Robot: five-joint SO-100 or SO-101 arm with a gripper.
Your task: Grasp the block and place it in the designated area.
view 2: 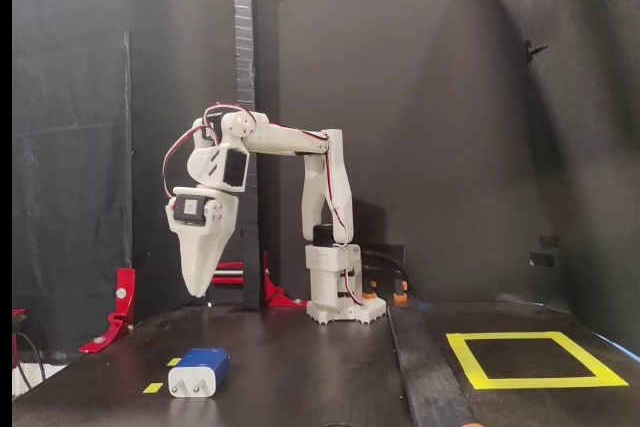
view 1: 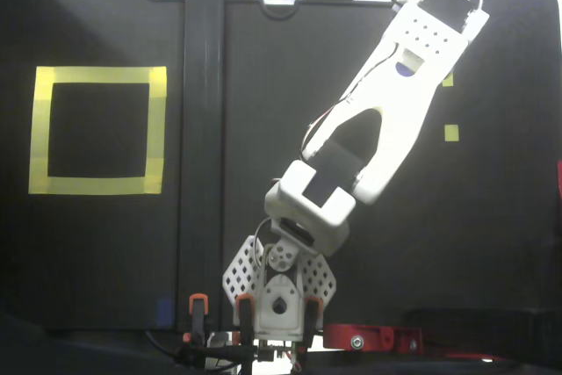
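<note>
Matt white plastic claw (view 2: 200, 282), glossy-looking blue block (view 2: 199, 371), perhaps plastic.

From above, the arm (view 1: 399, 103) hides nearly all of the block (view 1: 407, 68) — only a blue sliver shows at one o'clock. The gripper (view 2: 201, 290) is shut.

Block (view 2: 199, 371) below end effector (view 2: 201, 285)

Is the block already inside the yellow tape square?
No: in a fixed view the block lies on the black table far to the left of the yellow tape square, below the raised gripper.
</note>
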